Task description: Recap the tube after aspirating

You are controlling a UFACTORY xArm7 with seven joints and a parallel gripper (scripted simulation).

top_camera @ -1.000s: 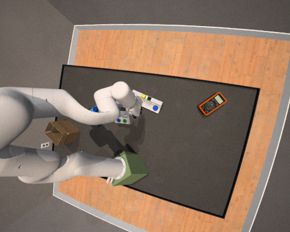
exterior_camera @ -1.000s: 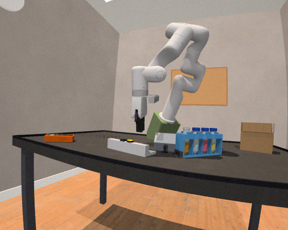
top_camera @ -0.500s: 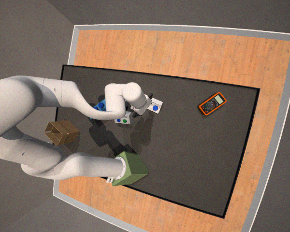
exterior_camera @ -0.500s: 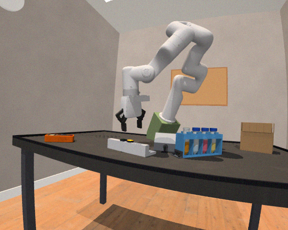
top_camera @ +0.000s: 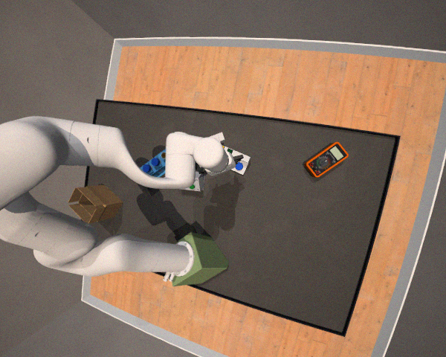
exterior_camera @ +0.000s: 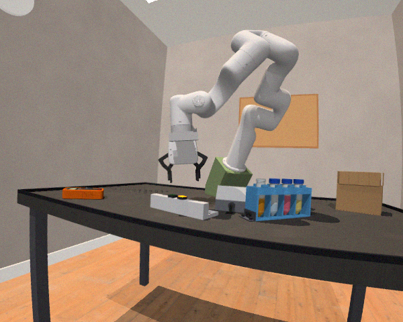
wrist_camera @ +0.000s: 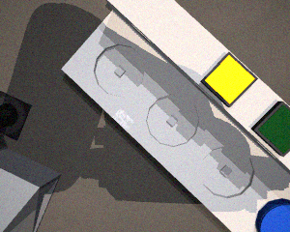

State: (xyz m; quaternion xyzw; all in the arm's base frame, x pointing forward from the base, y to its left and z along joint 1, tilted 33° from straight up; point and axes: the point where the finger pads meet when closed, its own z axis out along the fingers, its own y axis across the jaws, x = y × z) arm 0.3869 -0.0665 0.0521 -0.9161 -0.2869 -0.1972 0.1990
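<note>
My gripper (exterior_camera: 183, 174) is open and empty, hanging above the white cap tray (exterior_camera: 178, 204). In the wrist view the tray (wrist_camera: 174, 121) shows three empty round nests, and a blue cap (wrist_camera: 278, 217) sits at its lower right end. The same cap shows in the overhead view (top_camera: 238, 166). The tray's amber lamp (wrist_camera: 229, 79) glows bright yellow. The green lamp (wrist_camera: 280, 128) beside it looks dark. The blue tube rack (exterior_camera: 278, 202) holds one uncapped tube (exterior_camera: 260, 181) and three tubes with blue caps (exterior_camera: 286, 180). My fingers are out of the wrist view.
The grey key housing (exterior_camera: 229, 200) stands between tray and rack, and its corner shows in the wrist view (wrist_camera: 14, 198). An orange multimeter (top_camera: 327, 158) lies far along the table. A cardboard box (exterior_camera: 359, 196) stands behind the rack. The arm's green base (exterior_camera: 228, 176) is behind the housing.
</note>
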